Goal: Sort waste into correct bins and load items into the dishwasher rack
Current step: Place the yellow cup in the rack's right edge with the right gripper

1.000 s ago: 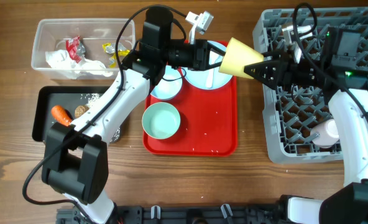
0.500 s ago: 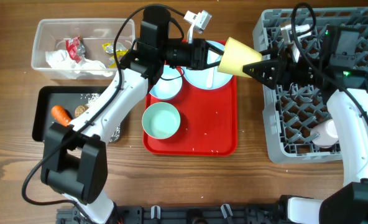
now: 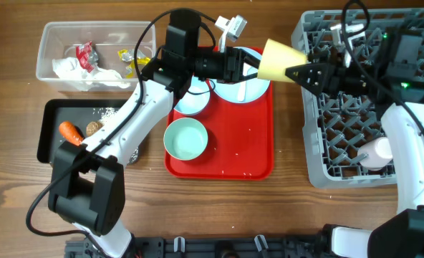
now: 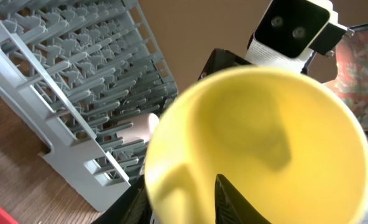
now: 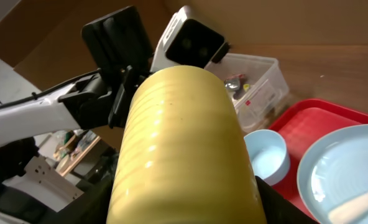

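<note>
The yellow cup (image 3: 276,61) lies on its side in the air over the far part of the counter (image 3: 291,215), between the red tray (image 3: 226,161) and the rack (image 3: 309,172), its mouth toward the left arm. The right claw (image 3: 299,72) is clamped on its narrow base end, a finger on each side of the ribbed wall. The left claw (image 3: 246,66) is parted a little, one finger inside the mouth and one outside, astride the rim with slack. The rack fills the far right corner, and a pink cup (image 3: 377,152) lies in it near its front edge. On the red tray sit two bowls (image 3: 185,139) and a plate (image 3: 235,92). The tub (image 3: 47,50) at the far left corner holds a napkin (image 3: 76,72) and wrappers (image 3: 85,54). The black tray (image 3: 51,147) just nearer the front edge holds a carrot (image 3: 70,131), a lump (image 3: 92,128) and rice (image 3: 106,112)
</note>
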Robot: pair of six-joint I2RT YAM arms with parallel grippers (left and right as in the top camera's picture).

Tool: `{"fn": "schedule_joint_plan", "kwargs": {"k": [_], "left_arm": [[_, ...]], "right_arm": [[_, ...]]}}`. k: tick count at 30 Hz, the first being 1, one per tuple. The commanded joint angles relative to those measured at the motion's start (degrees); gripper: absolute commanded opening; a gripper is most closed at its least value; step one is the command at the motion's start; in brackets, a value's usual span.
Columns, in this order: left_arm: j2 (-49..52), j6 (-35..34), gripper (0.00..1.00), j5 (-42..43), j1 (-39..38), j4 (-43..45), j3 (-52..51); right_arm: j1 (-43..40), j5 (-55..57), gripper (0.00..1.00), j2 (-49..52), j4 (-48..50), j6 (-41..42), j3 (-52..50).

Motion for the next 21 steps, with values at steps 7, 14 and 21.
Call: {"fn": "schedule_joint_plan", "kwargs": {"k": [7,14,21], "left_arm": [[-0.83,2.05,0.36,0.15,-0.04,-0.44,0.92],[-0.72,11.1,0.62,-22.25,-0.11,-17.92,0.92],[-0.46,11.08,0.93,-48.17,-0.61,-31.15,0.92]], "right_arm": [[-8.83,3.43,0.28,0.59,-0.59,1.92,-0.02],[-13.33,23.54,0.28,0.52,-5.16,10.54,0.81],[-16.55,52.96,0.28,0.52,-27.98,11.02,15.02]]}}
